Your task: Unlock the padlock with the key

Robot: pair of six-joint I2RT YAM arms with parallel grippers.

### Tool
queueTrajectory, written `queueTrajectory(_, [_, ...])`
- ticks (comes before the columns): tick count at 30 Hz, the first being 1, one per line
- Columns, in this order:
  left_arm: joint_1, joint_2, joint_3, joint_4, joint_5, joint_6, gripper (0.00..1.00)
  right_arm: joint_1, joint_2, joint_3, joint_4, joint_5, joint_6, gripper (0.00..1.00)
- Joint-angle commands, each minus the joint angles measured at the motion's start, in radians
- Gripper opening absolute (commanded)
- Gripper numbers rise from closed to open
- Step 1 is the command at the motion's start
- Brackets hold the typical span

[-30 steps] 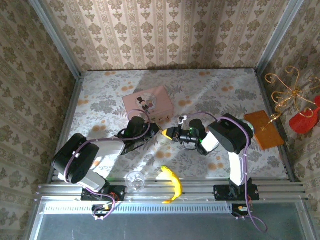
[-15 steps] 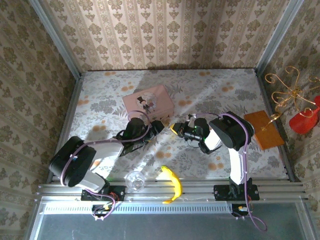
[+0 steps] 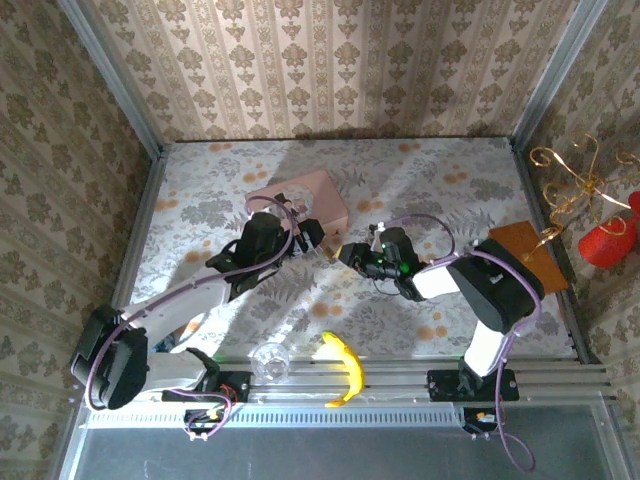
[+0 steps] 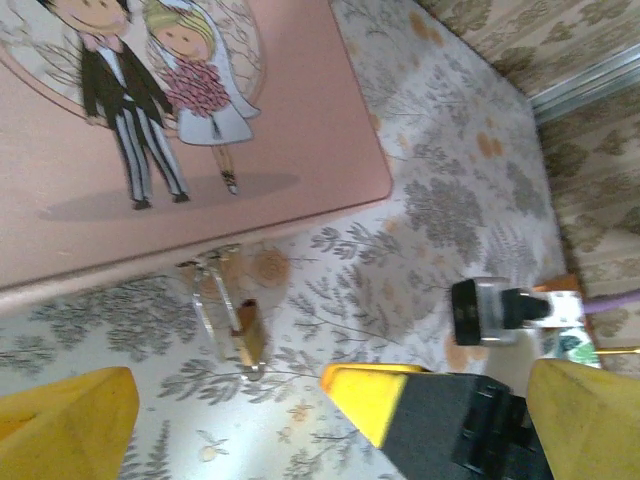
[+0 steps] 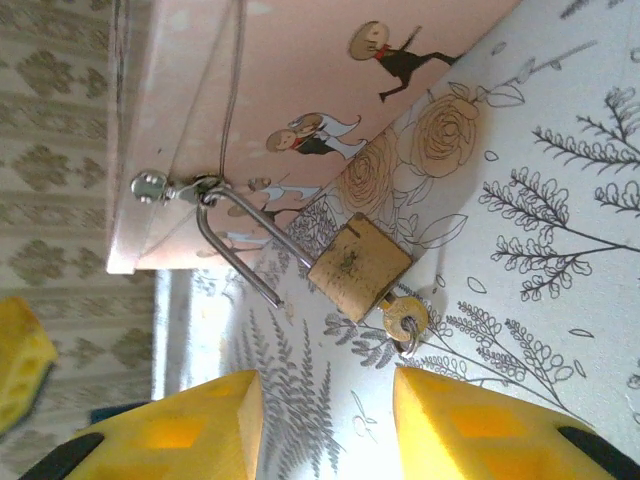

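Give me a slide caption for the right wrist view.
Open right gripper facing the brass padlock, key seated in its base, shackle hooked through the pink tin's hasp.

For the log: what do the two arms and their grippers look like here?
The left arm and right arm have black joint housings and pale grey-white links, each trailed by a looping purple cable. The left gripper and right gripper have blocky yellow fingertips on black bodies.
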Motion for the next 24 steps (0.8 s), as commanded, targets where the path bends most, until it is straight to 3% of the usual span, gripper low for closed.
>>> queueTrajectory(1, [0.032, -0.012, 0.064, -0.166, -0.081, 0.118, 1.0, 0.02, -0.078, 0.057, -0.273, 0.096, -0.181, 0.4])
queueTrajectory(9, [0.092, 0.053, 0.213, -0.333, -0.237, 0.314, 1.0, 0.047, -0.15, 0.207, -0.597, 0.233, -0.458, 0.47])
queueTrajectory(15, [0.168, 0.132, 0.22, -0.304, -0.212, 0.314, 1.0, 0.047, -0.098, 0.289, -0.671, 0.248, -0.515, 0.47])
queueTrajectory(24, [0.223, 0.198, 0.208, -0.255, -0.183, 0.292, 1.0, 0.06, -0.019, 0.376, -0.748, 0.257, -0.565, 0.4])
